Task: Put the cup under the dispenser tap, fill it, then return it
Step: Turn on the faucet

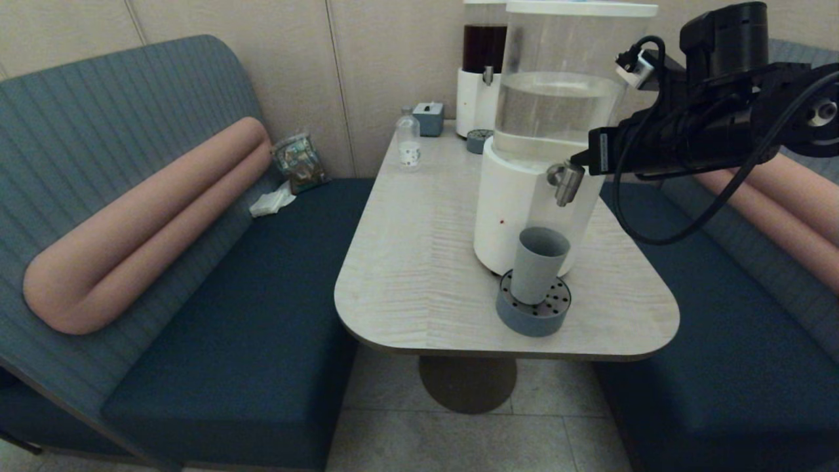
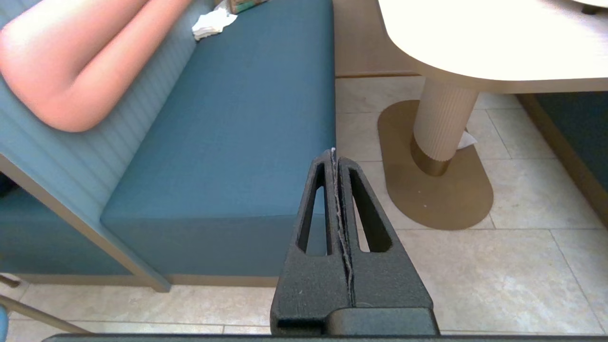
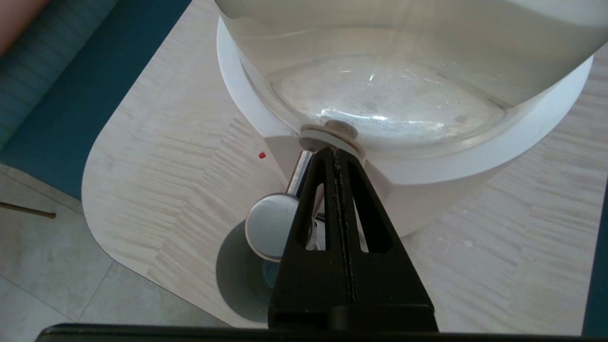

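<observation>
The grey-blue cup (image 1: 537, 262) stands upright on the round perforated drip tray (image 1: 532, 319), directly below the silver dispenser tap (image 1: 565, 183) of the clear-water dispenser (image 1: 554, 111). My right gripper (image 1: 579, 158) is shut and empty, reaching in from the right, its tip at the tap's stem by the white base. In the right wrist view the shut right gripper (image 3: 335, 152) lies beside the tap's round top (image 3: 266, 232), with the cup's mouth (image 3: 237, 280) below. No stream of water shows. My left gripper (image 2: 334, 154) is shut and parked over the floor by the bench.
At the table's back stand a dark-liquid dispenser (image 1: 484, 65), a small clear bottle (image 1: 408, 141), a grey box (image 1: 429, 118) and a second small tray (image 1: 478, 140). Blue benches (image 1: 249, 314) flank the table (image 1: 419, 262). The drip tray sits near the table's front edge.
</observation>
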Available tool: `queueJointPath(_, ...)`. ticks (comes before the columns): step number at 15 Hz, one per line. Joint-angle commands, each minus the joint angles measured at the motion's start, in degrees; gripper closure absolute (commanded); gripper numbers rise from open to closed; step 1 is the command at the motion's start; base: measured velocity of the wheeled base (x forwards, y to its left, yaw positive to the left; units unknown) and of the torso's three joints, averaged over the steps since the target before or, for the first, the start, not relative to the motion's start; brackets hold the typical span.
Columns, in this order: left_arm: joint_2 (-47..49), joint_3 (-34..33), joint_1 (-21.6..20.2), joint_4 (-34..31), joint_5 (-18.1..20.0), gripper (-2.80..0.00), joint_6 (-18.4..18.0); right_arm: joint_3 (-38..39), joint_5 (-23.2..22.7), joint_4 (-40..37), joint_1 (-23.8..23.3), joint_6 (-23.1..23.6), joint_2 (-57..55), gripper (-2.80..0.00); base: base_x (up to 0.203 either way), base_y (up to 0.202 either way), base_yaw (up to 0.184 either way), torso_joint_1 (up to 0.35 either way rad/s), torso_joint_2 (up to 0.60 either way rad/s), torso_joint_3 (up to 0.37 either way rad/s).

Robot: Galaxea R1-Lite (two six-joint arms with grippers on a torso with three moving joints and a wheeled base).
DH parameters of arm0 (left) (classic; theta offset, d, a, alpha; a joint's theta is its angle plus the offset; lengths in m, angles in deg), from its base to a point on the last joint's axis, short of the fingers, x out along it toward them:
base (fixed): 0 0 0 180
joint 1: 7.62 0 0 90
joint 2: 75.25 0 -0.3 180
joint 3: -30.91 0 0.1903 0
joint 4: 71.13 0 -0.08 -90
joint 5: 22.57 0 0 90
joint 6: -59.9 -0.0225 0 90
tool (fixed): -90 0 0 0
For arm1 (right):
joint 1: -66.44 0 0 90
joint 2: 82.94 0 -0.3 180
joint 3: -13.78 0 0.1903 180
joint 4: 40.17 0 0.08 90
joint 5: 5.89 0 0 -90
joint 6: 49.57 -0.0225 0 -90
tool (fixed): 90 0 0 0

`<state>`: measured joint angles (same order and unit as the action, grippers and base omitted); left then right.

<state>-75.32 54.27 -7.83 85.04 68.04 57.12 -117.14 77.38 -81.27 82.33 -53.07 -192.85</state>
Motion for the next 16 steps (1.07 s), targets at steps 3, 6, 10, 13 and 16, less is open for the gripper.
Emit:
queueJointPath(3,-0.01,0.00,-0.05,0.02,0.01,0.00,-0.03,-0.21,-0.30,-1.55,0.01,0.06,-0.22,0.00,0.000,0.000,0.000,0.000,0.00,0.000)
queueJointPath(6,-0.01,0.00,-0.05,0.02,0.01,0.00,-0.03,-0.36,-0.39,-1.62,0.01,-0.02,-0.64,0.00,0.000,0.000,0.000,0.000,0.00,0.000)
queueJointPath(10,-0.01,0.00,0.03,0.02,0.01,0.00,-0.03,-2.00,-0.39,-1.79,-0.08,0.07,-1.67,0.00,0.000,0.000,0.000,0.000,0.00,0.000)
queueJointPath(13,-0.01,0.00,0.03,0.02,0.01,0.00,-0.03,-2.12,-0.39,-1.87,-0.08,0.07,-2.15,0.00,0.000,0.000,0.000,0.000,0.00,0.000)
queueJointPath(16,-0.01,0.00,0.03,0.02,0.01,0.00,-0.03,-2.56,-0.48,-1.82,0.01,0.07,-2.15,0.00,0.000,0.000,0.000,0.000,0.00,0.000)
